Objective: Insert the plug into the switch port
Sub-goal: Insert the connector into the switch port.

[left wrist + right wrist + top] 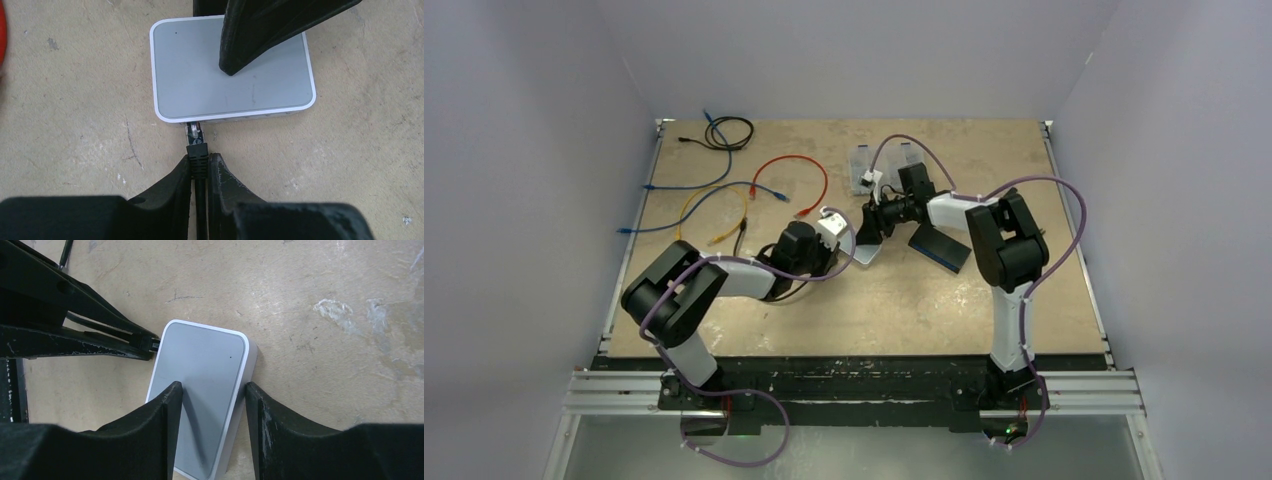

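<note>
The switch (pixel 232 70) is a flat grey box with a white rim, lying on the table. My left gripper (pixel 199 162) is shut on the black boot of the plug (pixel 195 136). The plug's clear tip meets the port in the switch's near side wall, and its depth is hidden. In the right wrist view my right gripper (pixel 212 392) is open, one finger resting on top of the switch (pixel 200 370) and the other beside its edge. That view also shows the left fingers (pixel 75 340) holding the plug (pixel 154 345) at the switch's side. From above, both grippers meet at the switch (pixel 832 228).
Loose cables lie at the back left: red (pixel 789 175), blue (pixel 694 190), yellow (pixel 724 225) and black (pixel 729 130). A dark flat pad (pixel 939 247) lies under the right arm. Clear plastic containers (pixel 864 165) stand behind the right gripper.
</note>
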Motion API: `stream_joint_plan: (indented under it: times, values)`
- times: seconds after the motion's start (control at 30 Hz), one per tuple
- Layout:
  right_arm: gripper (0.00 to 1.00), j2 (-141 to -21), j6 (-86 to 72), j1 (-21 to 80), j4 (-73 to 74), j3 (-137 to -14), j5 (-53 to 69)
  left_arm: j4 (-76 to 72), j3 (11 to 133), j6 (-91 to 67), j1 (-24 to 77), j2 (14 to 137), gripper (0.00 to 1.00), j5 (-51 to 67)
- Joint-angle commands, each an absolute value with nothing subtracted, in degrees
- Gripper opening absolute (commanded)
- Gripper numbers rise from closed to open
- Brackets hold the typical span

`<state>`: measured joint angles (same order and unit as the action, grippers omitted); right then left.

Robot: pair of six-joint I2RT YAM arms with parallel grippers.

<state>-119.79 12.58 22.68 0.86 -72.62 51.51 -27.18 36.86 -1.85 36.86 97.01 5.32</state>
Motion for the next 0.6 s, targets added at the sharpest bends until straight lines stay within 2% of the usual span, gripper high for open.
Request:
stream_joint_plan:
  times: [0.0,0.13,0.3,0.57]
  values:
    - [0.5,-123.5,18.8,28.2,12.2,-74.0,59.9,-39.8,37.7,-0.3,37.0,96.8,0.0,7.9]
    - [0.49,-124.7,22.2,29.3,15.9,-75.7,63.6,-45.7,35.2,-1.3,36.2,95.5,0.0,9.0]
    - [0.49,-124.8,24.8,29.4,18.6,-76.4,67.3,-46.5,35.8,-1.6,36.8,99.7,0.0,7.6]
    - [0.49,-123.0,21.2,29.3,14.7,-74.8,64.7,-35.1,37.8,1.7,41.4,102.4,0.0,-5.3]
